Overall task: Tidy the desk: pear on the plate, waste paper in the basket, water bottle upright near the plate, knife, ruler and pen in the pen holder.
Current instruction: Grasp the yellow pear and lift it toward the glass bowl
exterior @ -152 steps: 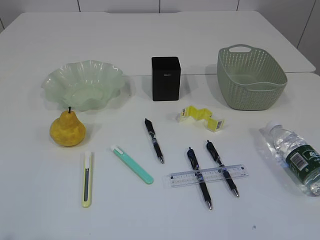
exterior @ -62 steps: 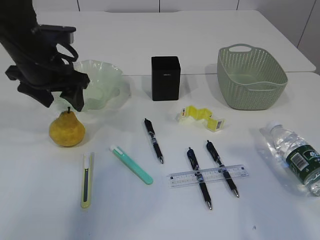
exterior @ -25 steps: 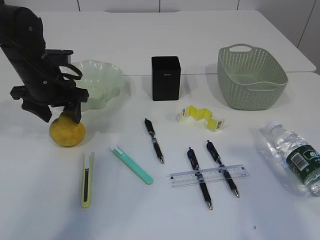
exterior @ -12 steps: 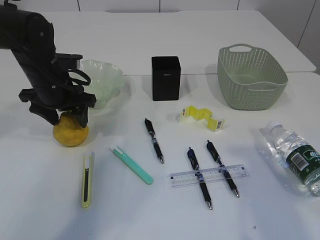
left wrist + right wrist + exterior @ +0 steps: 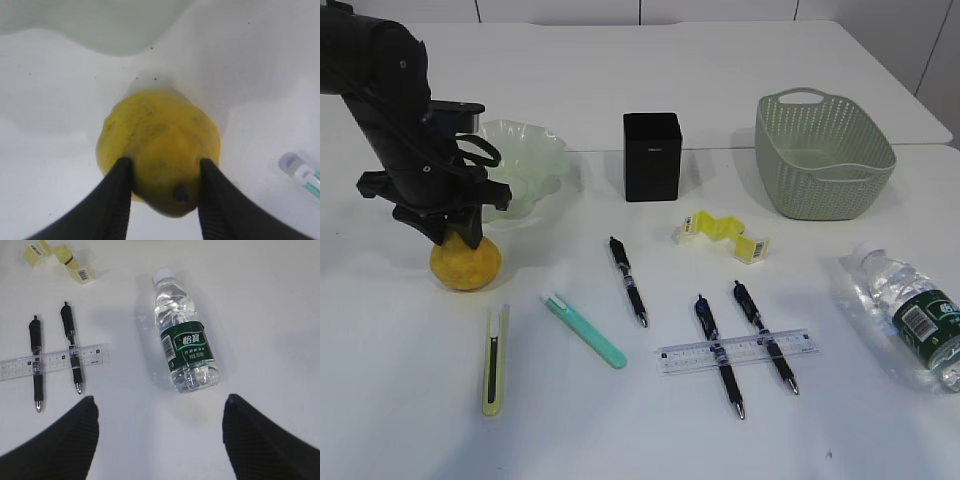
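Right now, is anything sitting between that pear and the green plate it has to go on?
Nothing visible is in the way. The pear sits on the table just in front of the plate, with only bare table between them. The left hand has its fingers on either side of the pear.

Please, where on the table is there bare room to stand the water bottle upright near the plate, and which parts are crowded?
Bare room lies between the plate and the pen holder, and across the whole table behind them. In front of the plate it is crowded: the left gripper is closed on the pear, with the knives nearby. The pens and ruler fill the front middle beside the water bottle.
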You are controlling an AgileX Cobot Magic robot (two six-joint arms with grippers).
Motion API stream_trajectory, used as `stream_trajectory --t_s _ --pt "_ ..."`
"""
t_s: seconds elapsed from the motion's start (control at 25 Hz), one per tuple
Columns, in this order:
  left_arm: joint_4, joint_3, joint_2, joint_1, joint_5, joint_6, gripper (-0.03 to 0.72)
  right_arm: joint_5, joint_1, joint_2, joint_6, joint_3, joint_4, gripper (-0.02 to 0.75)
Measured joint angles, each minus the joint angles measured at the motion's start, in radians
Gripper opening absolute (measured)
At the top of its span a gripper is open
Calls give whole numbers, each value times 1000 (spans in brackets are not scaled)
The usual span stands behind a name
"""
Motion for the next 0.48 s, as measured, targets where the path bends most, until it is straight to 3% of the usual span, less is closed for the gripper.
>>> stream_trajectory --t_s 0.48 --pt "0 -2 0 0 24 0 258 0 0 0 0 -2 0 570"
